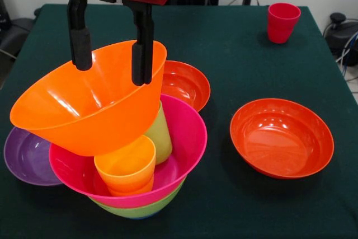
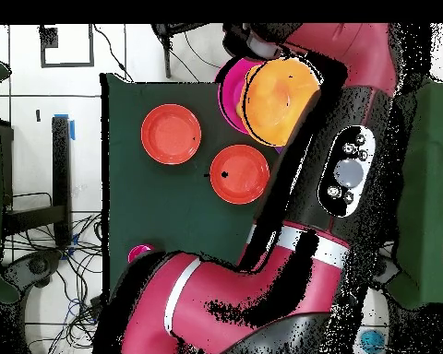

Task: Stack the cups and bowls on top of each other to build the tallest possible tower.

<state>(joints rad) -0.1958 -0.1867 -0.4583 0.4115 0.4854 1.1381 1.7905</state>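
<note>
**Orange bowl resting tilted on the pile — tipping risk**

Main worry: the orange bowl (image 1: 89, 104) rests crooked, its mouth turned toward the upper left of the front view and its base dropped low at the right. I have let it go, and I judge it rests on the yellow-orange cup (image 1: 126, 166) and the lime cup (image 1: 160, 131) rather than seating inside the magenta bowl (image 1: 184, 138). Both cups stand loose in that bowl and could be knocked over, or the orange bowl could slide off toward the purple bowl (image 1: 25, 158) at the left edge.

Second worry: the pile itself. The magenta bowl sits nested in a green bowl (image 1: 140, 208) at the lower centre, and it looks slightly canted. A sideways push from the resting bowl could shift the whole stack.

Third: the open fingers are still close to the rim, so the bowl may tip or slip while I move.

Arm pose: the gripper (image 1: 112, 48) comes down from the top left of the front view, fingers (image 1: 142, 54) vertical. One sits outside the far rim wall, the other inside, open at the orange bowl's rim. In the overhead view the arm (image 2: 354, 166) runs up the right side, with the orange bowl at top centre.

Elsewhere: two red-orange bowls (image 1: 281, 137) (image 1: 184, 84) rest on the table (image 1: 235, 43), one at the right, one just behind the pile. The red cup (image 1: 282, 22) stands alone at the upper right, well apart.
</note>
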